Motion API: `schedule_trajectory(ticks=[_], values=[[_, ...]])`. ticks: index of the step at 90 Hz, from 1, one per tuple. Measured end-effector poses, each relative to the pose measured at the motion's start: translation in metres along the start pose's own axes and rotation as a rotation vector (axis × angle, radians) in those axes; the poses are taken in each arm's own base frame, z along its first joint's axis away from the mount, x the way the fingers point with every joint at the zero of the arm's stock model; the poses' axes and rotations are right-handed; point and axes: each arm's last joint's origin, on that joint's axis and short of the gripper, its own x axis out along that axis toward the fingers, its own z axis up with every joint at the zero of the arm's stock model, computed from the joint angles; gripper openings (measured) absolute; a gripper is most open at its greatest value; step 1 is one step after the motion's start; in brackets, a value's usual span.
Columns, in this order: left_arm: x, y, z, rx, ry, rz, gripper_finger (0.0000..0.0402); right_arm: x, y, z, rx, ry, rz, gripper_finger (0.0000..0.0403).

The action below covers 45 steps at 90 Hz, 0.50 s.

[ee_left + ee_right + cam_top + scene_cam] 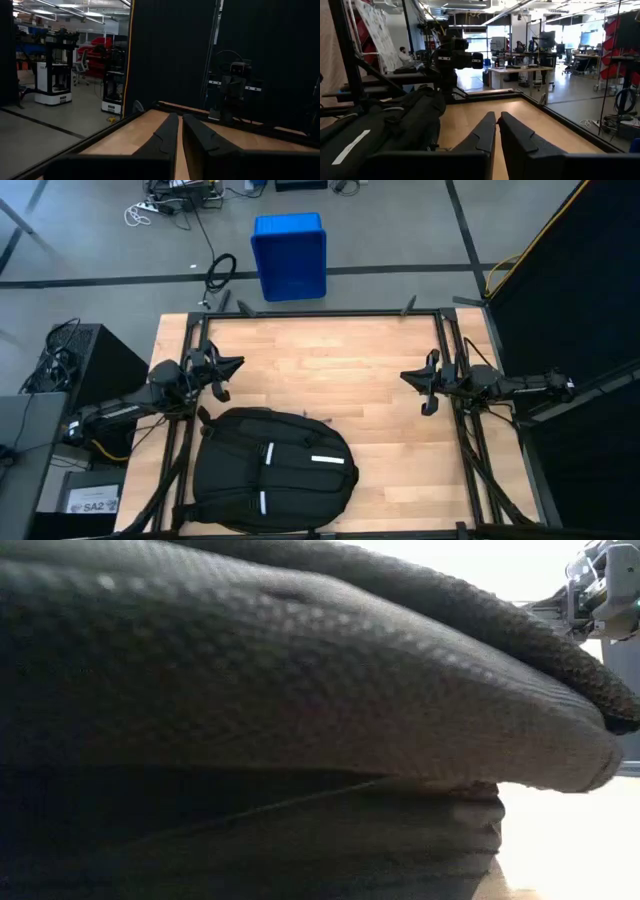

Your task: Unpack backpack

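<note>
The black backpack (pixel 270 470) lies flat on the wooden table (pixel 340 350) near its front edge, left of centre, with short white stripes (pixel 325 459) facing up. It fills the low view (pixel 300 690) and shows in the right wrist view (pixel 385 125). My left gripper (pixel 232 363) hovers at the table's left side, just beyond the backpack's far end, fingers shut (pixel 179 117) and holding nothing. My right gripper (pixel 408 376) hovers at the right side, fingers shut (pixel 497 116), well clear of the backpack.
A blue crate (pixel 290 255) stands on the floor beyond the table's far edge. Black frame rails (pixel 470 430) run along the table's sides. A black curtain (pixel 580 300) hangs at the right. Bare wood lies in the middle and right of the table.
</note>
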Motion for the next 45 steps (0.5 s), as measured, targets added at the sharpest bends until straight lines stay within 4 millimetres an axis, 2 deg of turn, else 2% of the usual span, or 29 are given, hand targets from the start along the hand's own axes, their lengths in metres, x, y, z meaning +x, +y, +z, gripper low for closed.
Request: schedule_trajectory(ticks=[45], values=[[0.0000,0.0000,0.0000,0.000,0.000,0.000,0.0000,0.0000,0.0000,0.0000,0.000,0.000,0.000,0.0004]])
